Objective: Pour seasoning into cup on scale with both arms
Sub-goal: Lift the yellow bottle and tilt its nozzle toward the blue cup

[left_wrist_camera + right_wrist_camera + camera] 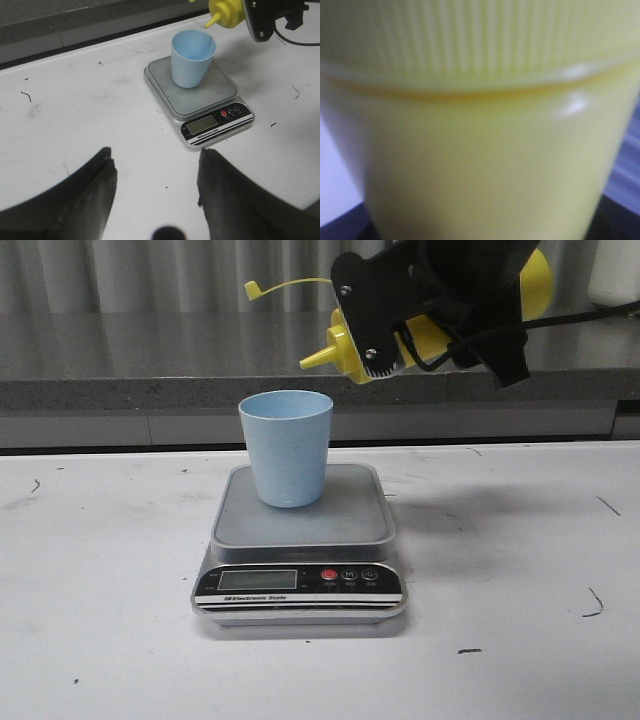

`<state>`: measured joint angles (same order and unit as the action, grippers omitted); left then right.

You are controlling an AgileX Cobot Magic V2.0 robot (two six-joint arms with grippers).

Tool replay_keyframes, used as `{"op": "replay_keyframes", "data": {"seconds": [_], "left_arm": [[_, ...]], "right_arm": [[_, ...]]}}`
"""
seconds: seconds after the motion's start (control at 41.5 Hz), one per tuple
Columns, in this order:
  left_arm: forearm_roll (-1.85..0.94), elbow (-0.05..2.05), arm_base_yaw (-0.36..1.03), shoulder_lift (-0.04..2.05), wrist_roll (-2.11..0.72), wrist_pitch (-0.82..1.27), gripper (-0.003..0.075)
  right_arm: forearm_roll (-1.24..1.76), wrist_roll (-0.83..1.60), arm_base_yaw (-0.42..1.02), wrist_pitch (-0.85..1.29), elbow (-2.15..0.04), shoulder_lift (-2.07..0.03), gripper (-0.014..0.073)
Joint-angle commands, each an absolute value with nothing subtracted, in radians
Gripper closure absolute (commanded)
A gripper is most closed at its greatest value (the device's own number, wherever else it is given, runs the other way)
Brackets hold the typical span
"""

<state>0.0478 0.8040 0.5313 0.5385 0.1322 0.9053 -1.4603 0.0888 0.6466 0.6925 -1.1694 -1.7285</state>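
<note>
The pale blue cup (287, 447) stands upright on the scale (300, 540), also seen in the left wrist view as cup (192, 58) on scale (200, 100). My right gripper (385, 325) is shut on the yellow seasoning bottle (345, 352), held tipped nearly level above and to the right of the cup, nozzle pointing left toward the cup's rim, cap strap trailing up left. The bottle (480, 150) fills the right wrist view. My left gripper (156, 165) is open and empty over bare table, in front and to the left of the scale; it is not in the front view.
A grey counter ledge (150, 390) and corrugated wall run behind the white table (520, 570). A white object (612, 270) stands at the far right on the ledge. Small dark marks dot the table.
</note>
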Motion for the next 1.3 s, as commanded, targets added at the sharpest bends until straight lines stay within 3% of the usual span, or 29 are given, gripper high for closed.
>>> {"op": "replay_keyframes", "data": {"seconds": [0.0, 0.723, 0.964, 1.277], "left_arm": [[0.047, 0.83, 0.535, 0.541, 0.143, 0.836, 0.0351], [0.047, 0.83, 0.535, 0.541, 0.143, 0.836, 0.0351], [0.047, 0.83, 0.535, 0.541, 0.143, 0.836, 0.0351], [0.047, 0.83, 0.535, 0.541, 0.143, 0.836, 0.0351]], "right_arm": [[-1.58, 0.1, 0.646, 0.733, -1.206, -1.678, 0.0211], [-1.551, 0.0, 0.646, 0.732, -1.206, -1.678, 0.0211], [-1.317, -0.266, 0.645, 0.744, -1.206, -1.678, 0.0211], [-0.98, -0.286, 0.611, 0.732, -1.202, -1.627, 0.0211]]}}
